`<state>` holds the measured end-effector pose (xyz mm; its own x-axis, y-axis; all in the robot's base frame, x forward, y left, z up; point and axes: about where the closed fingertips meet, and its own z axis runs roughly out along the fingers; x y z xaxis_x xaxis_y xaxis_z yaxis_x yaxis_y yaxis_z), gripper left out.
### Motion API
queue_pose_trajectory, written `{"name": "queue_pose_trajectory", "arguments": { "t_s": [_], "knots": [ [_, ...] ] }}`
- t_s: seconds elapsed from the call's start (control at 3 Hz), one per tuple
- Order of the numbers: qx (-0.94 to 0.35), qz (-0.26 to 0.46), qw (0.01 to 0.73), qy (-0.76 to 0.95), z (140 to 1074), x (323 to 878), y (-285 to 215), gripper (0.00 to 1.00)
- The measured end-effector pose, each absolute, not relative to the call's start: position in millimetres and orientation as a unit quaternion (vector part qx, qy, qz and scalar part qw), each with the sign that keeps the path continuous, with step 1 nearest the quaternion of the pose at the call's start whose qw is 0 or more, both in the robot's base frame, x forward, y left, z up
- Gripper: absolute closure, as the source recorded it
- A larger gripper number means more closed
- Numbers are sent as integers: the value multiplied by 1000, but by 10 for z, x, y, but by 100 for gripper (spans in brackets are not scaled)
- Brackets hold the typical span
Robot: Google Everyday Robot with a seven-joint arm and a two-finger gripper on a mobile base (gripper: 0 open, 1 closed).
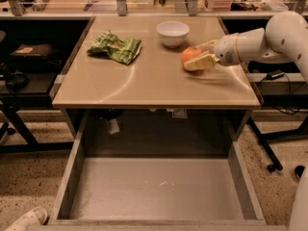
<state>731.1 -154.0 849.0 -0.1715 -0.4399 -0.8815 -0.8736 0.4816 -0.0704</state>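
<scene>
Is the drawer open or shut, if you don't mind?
Open: the drawer is pulled out below the table; tool at the orange.

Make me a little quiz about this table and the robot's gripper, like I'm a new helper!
1. Fill in: in the picture, the green bag lies to the ___ of the bowl.
2. True or false: the bowl sits in the open drawer.
3. The gripper, over the right side of the table, is at which thing? A) bag B) orange C) bowl

Key: 1 left; 2 false; 3 B.
</scene>
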Motion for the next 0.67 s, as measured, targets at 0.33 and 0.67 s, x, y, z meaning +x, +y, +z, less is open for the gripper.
{"name": "queue_pose_trajectory", "arguments": {
  "t_s": [0.33, 0.67],
  "knots": [
    [-451, 236, 459, 728, 8489, 7311, -1539, 66],
    [-451, 236, 459, 728, 8489, 7311, -1539, 88]
  ]
}}
